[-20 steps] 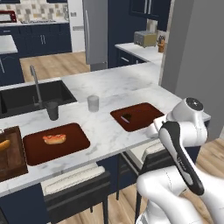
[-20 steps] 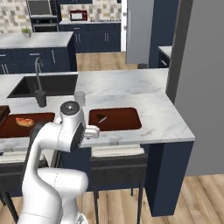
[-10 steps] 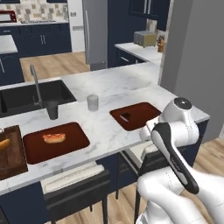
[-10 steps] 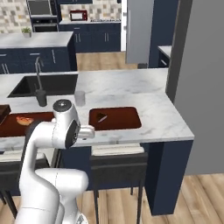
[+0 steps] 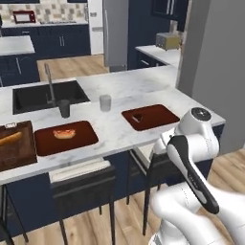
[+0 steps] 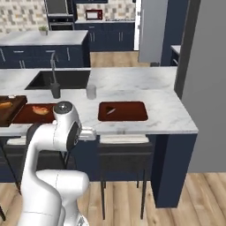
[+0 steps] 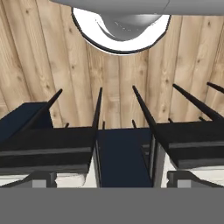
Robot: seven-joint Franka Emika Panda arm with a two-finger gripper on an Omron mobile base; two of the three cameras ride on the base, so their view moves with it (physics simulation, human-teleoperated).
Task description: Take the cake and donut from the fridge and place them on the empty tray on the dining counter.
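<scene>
jaws of mine stand spread as wide as they go, holding nothing; my hand is tucked low, and my hand camera looks down past two dark stools (image 7: 48,146) at the plank floor (image 7: 26,57) and the navy base of the counter.

out from there, the dining counter (image 5: 119,88) runs as a long marble top across both base views. on it, just in front of my arm, lies the tray (image 5: 150,116), a dark reddish-brown rectangle with rounded corners, its long axis running along the counter's length. in it sits the cake (image 5: 137,117), a small dark slice near the tray's left end in the left base view; it is too small for me to tell which way its tip points.

further along the counter, well apart from that tray, lies a matching tray (image 5: 65,138) with an orange hot-dog-like food (image 5: 64,133) in its middle. beside it a dark wooden board (image 5: 16,146) carries a long loaf of bread (image 5: 10,139). behind the trays stand a clear glass (image 5: 105,103) and a dark cup (image 5: 64,108), both upright, the cup just beside the faucet (image 5: 49,81) at the black sink (image 5: 48,95).

beyond the counter the grey fridge (image 5: 118,33) stands across the floor, its doors shut as far as i can tell. the donut i cannot make out.
</scene>
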